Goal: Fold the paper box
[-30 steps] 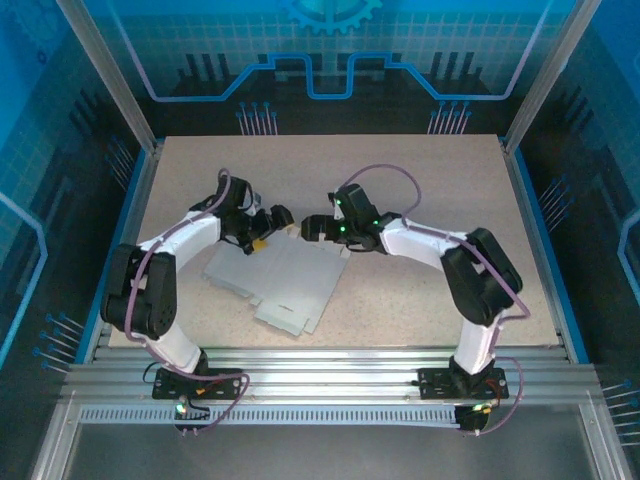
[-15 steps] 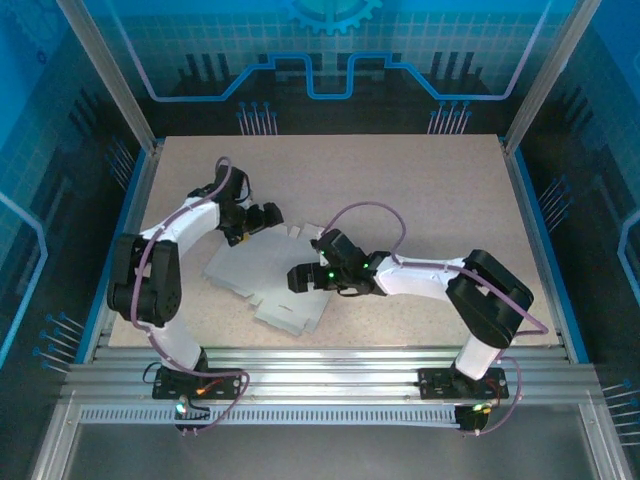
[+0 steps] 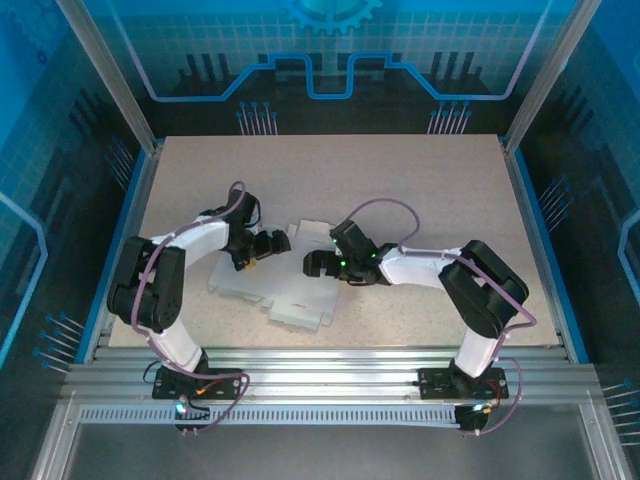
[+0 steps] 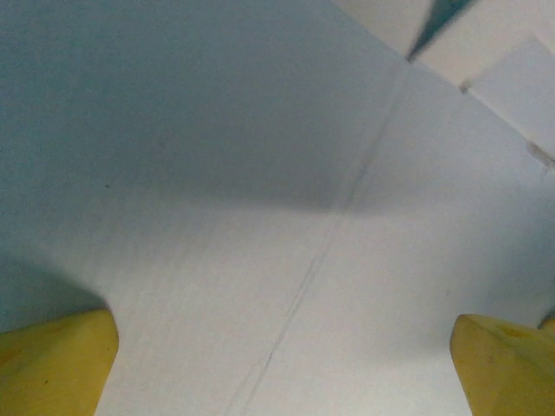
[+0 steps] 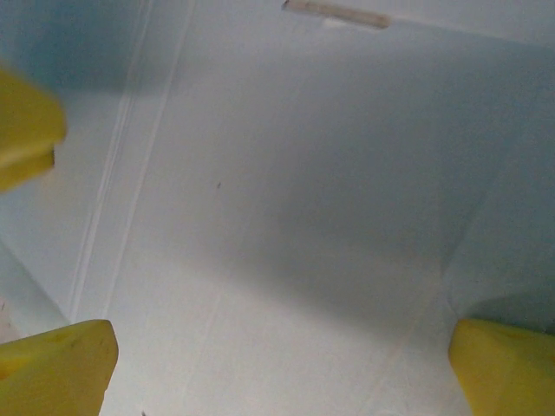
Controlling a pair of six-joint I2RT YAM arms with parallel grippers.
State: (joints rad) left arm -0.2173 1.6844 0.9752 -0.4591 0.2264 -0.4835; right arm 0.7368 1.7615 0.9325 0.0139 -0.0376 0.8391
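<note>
- Paper box (image 3: 295,300): an unfolded, flat die-cut sheet is seen with its white-grey side up, lying on the table (image 3: 420,190) slightly left of centre in the top view. Flaps are seen along its lower and upper edges.
- Left gripper (image 3: 268,245): it is placed low over the upper left part of the sheet. In the left wrist view the gripper (image 4: 277,368) is seen spread wide, its yellow fingertips (image 4: 52,364) set at the lower corners of the frame, with nothing clasped between them. A straight crease (image 4: 334,234) is seen running diagonally across the cardboard beneath.
- Right gripper (image 3: 312,265): it is placed over the sheet's upper right part, near the left gripper but apart from it. In the right wrist view the gripper (image 5: 277,368) is likewise seen released, with its yellow fingertips (image 5: 52,368) wide apart above bare white-grey cardboard.
</note>
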